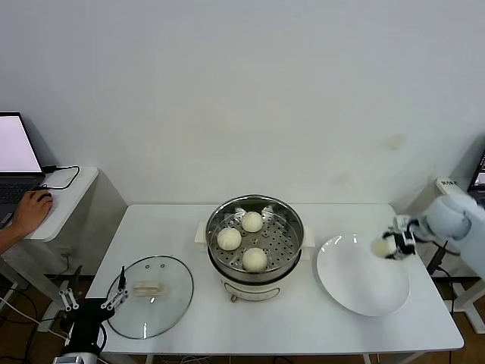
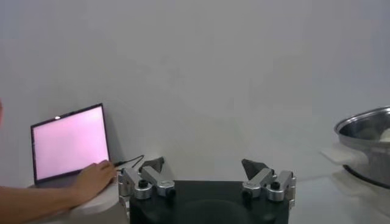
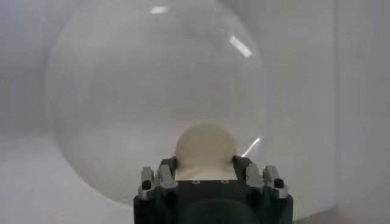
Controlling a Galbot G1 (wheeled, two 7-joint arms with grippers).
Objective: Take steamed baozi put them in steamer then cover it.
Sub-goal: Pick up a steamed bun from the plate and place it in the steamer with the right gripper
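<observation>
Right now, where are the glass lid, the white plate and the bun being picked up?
glass lid (image 1: 168,282): head view, clear pane.
white plate (image 1: 356,284): head view, bare middle.
held bun (image 3: 205,146): right wrist view, rounded top.

The black right gripper with silver fingers is clamping a smooth, round, cream-white dough bun between its two jaws. A flat, round, glossy white plate is lying beyond, toward twelve o'clock, catching bright reflections.

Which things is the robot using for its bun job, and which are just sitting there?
For the job:
- three baozi in the steamer
- fourth baozi held in the right gripper over the plate
- glass cover lying on the table
- left gripper, open, waiting

Just there:
- laptop
- person's hand
</observation>
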